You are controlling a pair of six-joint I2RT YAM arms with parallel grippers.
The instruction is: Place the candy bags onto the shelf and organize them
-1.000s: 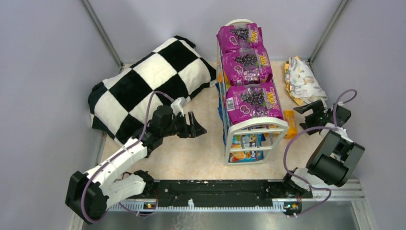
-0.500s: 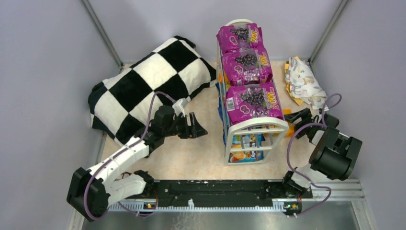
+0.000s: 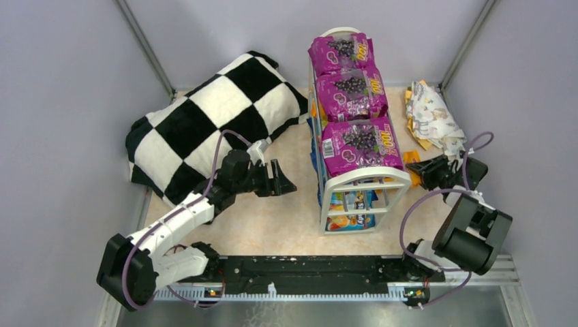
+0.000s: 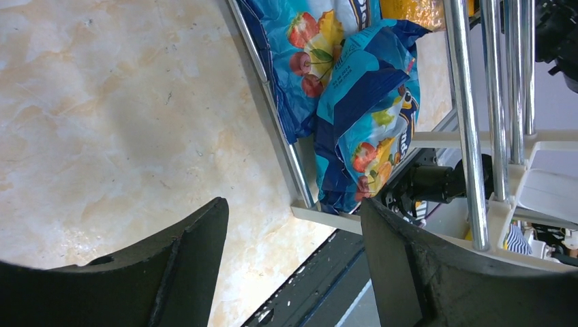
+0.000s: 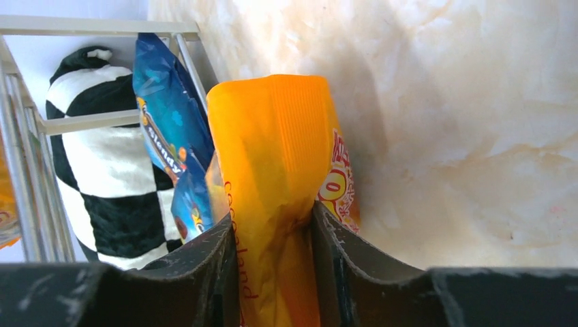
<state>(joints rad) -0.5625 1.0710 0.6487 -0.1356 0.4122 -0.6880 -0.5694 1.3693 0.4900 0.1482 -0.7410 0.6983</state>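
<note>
Trouble lies in the grip: your right gripper (image 5: 272, 228) pinches the orange bag (image 5: 272, 150) by one narrow end, jaws nearly closed on it, just beside the right side of the shelf (image 3: 364, 176). Swing in carelessly and the bag could slip free, snag on the rods (image 4: 463, 102), or shove the blue bags (image 4: 361, 116). Your left gripper (image 3: 281, 178) hangs wide open and empty, left of the shelf.

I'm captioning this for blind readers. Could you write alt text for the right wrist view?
The right gripper is shut on an orange candy bag. At the picture's left stands the white wire shelf holding a blue candy bag, with a checkered pillow beyond it and marbled tabletop on the right.
</note>
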